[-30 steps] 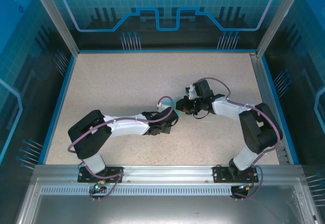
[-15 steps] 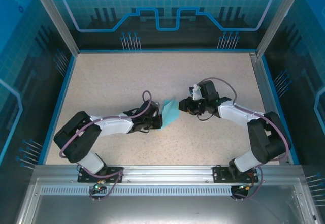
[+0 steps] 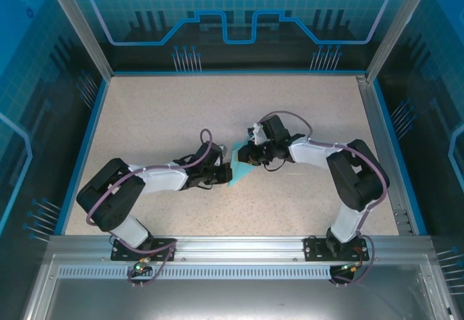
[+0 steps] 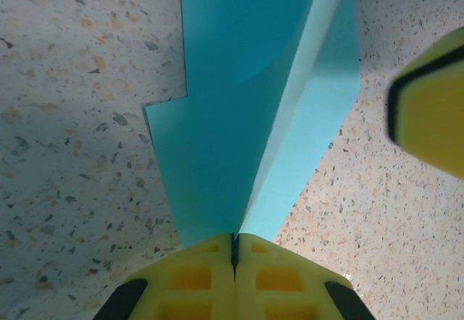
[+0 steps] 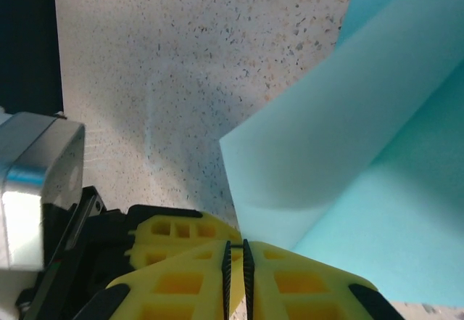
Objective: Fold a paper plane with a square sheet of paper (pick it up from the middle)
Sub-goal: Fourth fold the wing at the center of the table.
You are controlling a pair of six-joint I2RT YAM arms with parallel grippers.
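Top external: sheet (image 3: 241, 162) sits between left gripper (image 3: 222, 175) and right gripper (image 3: 245, 156).
Left wrist: left gripper (image 4: 234, 244) is clamped on the sheet (image 4: 232, 109), fold running straight ahead.
Right wrist: right gripper (image 5: 235, 251) is nearly closed at a corner of the sheet (image 5: 348, 160); whether it has a hold cannot be told.
Judged light, limp and easily creased; pinch along folds.

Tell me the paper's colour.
The paper is plain light turquoise, clearest in left wrist view.

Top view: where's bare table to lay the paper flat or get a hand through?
Free: far half of the table, up to the back wall; near strip by the front rail, between the left arm and right arm. Crowded: centre, where left fingers and right fingers meet on the paper.
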